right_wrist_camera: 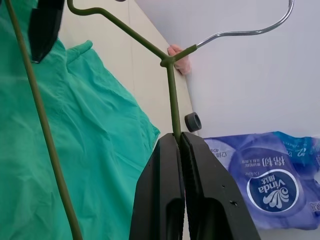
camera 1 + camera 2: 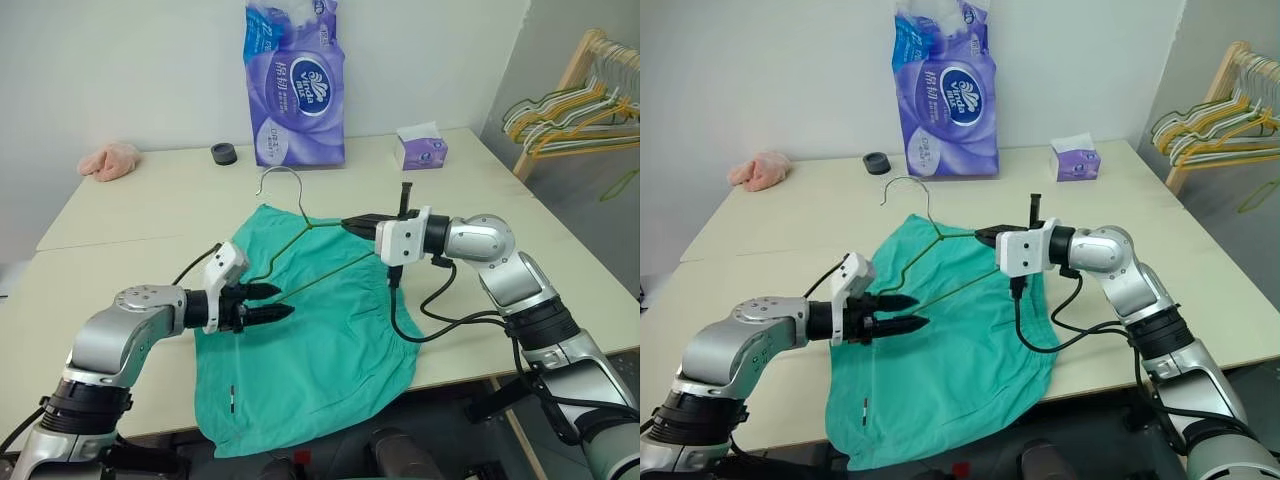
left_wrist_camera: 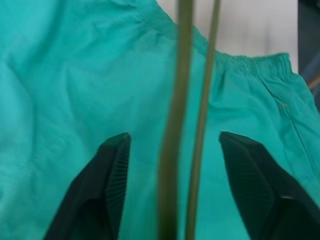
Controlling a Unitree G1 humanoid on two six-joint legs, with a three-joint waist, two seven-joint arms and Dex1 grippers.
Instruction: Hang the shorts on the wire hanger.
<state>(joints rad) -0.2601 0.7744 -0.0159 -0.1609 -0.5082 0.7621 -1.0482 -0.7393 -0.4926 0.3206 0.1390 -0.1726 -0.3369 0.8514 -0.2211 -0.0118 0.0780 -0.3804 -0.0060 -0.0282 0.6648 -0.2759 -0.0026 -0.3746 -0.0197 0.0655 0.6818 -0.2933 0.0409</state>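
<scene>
Right gripper (image 1: pixel 181 145) clamped on stiff, light wire hanger (image 2: pixel 300 262); left gripper (image 3: pixel 172 145) half-open around wires at 8 o'clock, above limp shorts (image 2: pixel 330 350); waistband the likely hold.

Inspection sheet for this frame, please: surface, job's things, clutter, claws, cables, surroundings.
Surface: pale table, seam across it.
Job's things: teal shorts spread flat, one end hanging over the near edge; wire hanger held above them, not yet threaded.
Clutter: pink cloth lump, black ring, purple tissue pack, tissue box.
Claws: right claw shut on the hanger's wire; left claw open, two hanger wires between its fingers.
Cables: black cable looping under the right arm.
Surroundings: wooden rack with coloured hangers; white wall.
</scene>
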